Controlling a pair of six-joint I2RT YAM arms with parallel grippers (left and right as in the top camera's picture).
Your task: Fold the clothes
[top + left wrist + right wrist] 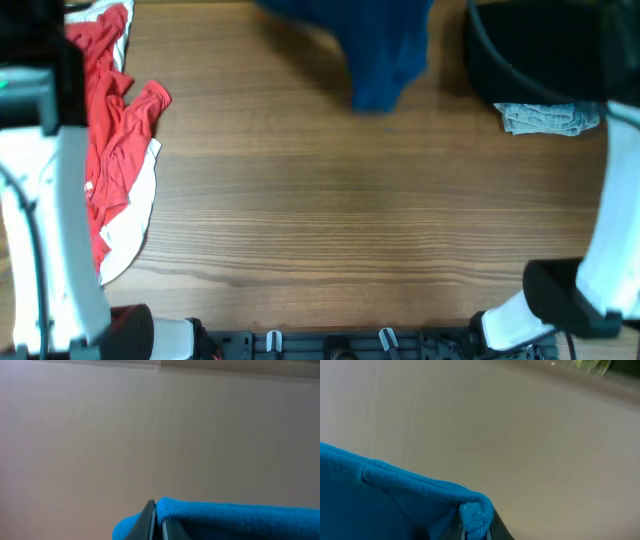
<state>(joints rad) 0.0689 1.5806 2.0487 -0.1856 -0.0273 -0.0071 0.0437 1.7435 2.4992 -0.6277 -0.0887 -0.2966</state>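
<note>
Right up close, the blue T-shirt (225,521) fills the bottom of both wrist views. The left claw (156,525) is squeezed tight on its folded edge, and the right claw (476,529) is clamped on a bunched corner. From overhead the shirt shows blurred at the far middle edge of the desk (350,220), with a red garment (115,140) over a white garment (135,225) at the left, and a grey cloth (545,118) beside a black cloth (520,50) at the far right.
</note>
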